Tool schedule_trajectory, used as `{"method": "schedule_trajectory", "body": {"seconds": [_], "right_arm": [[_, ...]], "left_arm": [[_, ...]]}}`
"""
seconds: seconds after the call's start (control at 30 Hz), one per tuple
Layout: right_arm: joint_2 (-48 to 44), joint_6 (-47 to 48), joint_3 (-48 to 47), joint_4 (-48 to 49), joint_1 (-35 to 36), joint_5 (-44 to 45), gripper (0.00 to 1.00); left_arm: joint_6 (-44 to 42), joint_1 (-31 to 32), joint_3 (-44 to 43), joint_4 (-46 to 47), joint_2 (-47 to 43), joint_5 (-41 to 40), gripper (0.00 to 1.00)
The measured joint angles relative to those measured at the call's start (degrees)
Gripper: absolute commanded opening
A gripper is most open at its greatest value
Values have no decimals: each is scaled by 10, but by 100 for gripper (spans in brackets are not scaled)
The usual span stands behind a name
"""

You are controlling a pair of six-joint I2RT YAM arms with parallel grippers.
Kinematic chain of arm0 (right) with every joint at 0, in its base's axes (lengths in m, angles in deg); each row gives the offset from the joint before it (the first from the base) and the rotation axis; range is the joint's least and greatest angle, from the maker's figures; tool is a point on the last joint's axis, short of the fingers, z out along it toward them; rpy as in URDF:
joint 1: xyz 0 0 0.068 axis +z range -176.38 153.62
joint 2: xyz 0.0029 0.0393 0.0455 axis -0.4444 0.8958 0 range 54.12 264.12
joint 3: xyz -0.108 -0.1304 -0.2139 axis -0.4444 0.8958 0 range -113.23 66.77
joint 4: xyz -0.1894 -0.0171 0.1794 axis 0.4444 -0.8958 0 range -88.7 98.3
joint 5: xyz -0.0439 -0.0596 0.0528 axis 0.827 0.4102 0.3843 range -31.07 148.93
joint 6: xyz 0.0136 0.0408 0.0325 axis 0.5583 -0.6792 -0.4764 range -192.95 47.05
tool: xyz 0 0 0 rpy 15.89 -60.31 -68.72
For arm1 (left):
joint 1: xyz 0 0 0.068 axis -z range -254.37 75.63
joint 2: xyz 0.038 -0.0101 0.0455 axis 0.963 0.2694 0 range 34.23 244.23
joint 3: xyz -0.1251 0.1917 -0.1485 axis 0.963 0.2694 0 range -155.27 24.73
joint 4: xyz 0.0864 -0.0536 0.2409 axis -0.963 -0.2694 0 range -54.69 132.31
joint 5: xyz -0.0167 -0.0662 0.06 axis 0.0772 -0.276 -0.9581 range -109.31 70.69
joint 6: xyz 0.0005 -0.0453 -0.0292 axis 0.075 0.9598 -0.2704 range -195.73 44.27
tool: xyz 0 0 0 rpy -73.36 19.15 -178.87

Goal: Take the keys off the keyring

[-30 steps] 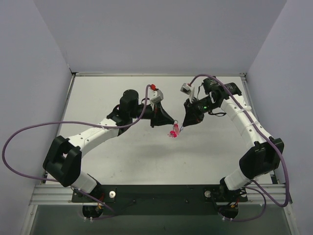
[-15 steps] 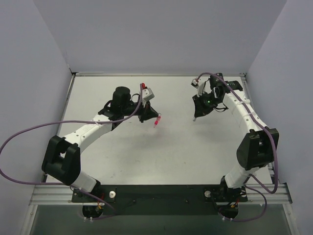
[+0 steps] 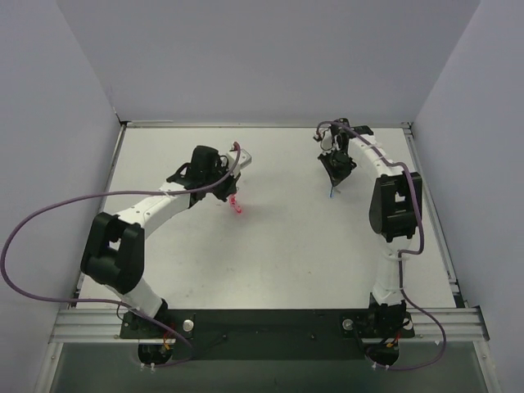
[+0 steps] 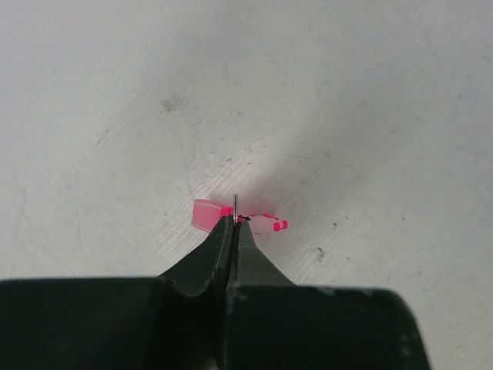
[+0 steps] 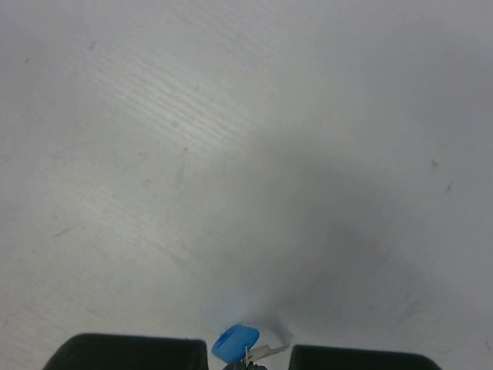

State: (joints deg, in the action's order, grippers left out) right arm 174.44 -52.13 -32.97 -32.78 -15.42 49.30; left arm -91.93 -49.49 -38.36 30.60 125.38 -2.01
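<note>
In the left wrist view my left gripper point(image 4: 233, 220) is shut on a thin silvery sliver, the keyring point(image 4: 234, 203) seen edge-on. A pink key head point(image 4: 206, 214) sticks out to its left and a second pink key point(image 4: 271, 224) to its right, just above the table. From above, the left gripper point(image 3: 232, 197) shows these pink keys point(image 3: 238, 209) below its tips. My right gripper point(image 3: 332, 189) is at the back right. Its tips, at the bottom edge of the right wrist view, are shut on the blue key point(image 5: 236, 343), whose silvery blade point(image 5: 269, 352) points right.
The white table point(image 3: 286, 254) is walled by grey panels on three sides. Its right edge point(image 3: 431, 221) runs close to the right arm. Purple cables loop off both arms. The arm bases sit on a black rail point(image 3: 262, 326) at the near edge.
The two grippers, close together at mid-table a second ago, have pulled apart. The left went left with the pink keys. The right swung to the back right with the blue key.
</note>
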Motion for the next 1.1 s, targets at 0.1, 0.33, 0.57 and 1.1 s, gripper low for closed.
{"method": "schedule_trajectory", "body": {"seconds": [0.1,0.33,0.57,1.1], "right_arm": [[42,-8,-58,4,0,26,1],[94,-26,-156,12,8,56,33],[96,-31,-153,16,17,60,71],[-387,-22,279,120,-45,34,100]], "left_arm": [[-3,-16,-31,-11,48,-26,0],[-3,-47,-132,-25,157,-54,37],[5,-49,-158,-33,192,-66,86],[46,-191,-11,-10,-68,-26,93]]}}
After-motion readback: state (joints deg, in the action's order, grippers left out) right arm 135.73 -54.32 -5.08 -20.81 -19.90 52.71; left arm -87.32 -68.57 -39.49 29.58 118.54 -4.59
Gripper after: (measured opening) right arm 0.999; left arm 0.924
